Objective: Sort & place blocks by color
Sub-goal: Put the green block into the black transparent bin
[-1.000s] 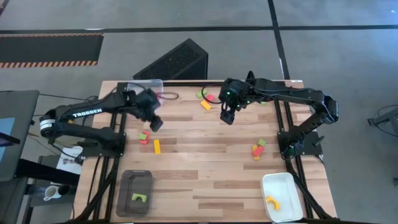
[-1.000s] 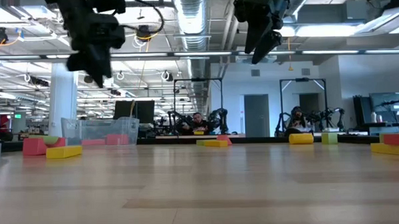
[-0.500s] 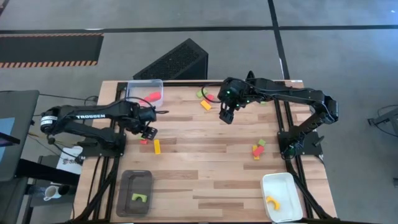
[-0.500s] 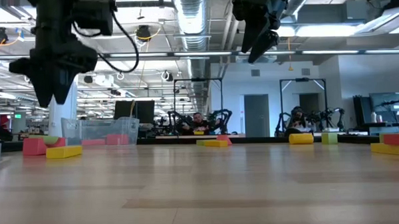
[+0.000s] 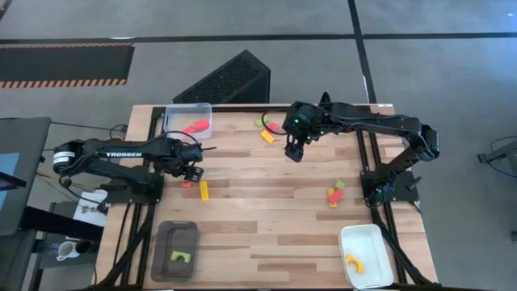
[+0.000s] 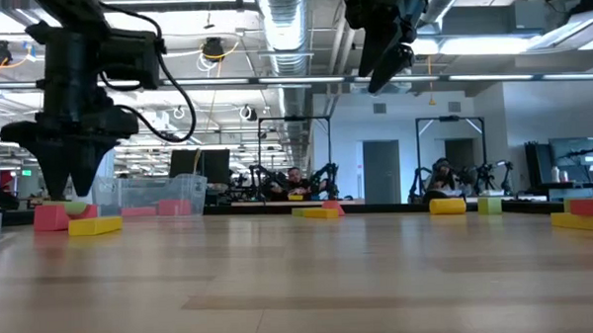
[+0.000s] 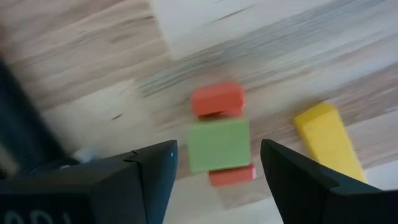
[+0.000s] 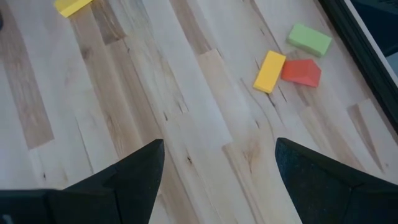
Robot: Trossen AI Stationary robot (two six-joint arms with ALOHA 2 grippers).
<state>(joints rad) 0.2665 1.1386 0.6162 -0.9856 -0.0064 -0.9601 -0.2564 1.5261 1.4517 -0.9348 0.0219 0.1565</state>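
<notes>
my left claw [image 7: 214, 165] hangs spread apart over the green block [image 7: 219, 145] near the tabletop's left edge, so next i drop and pinch.

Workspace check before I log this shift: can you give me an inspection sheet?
Surface: wooden table, flat.
Job's things: green block atop red block, yellow bar beside; more blocks scattered; red block in clear tray, green in grey tray, yellow in white tray.
Clutter: nothing seen.
Grippers: left gripper open, low over the green block; right gripper open, raised mid-table.
Cables: one at the table's far edge.
Surroundings: black slatted box on the floor.
</notes>
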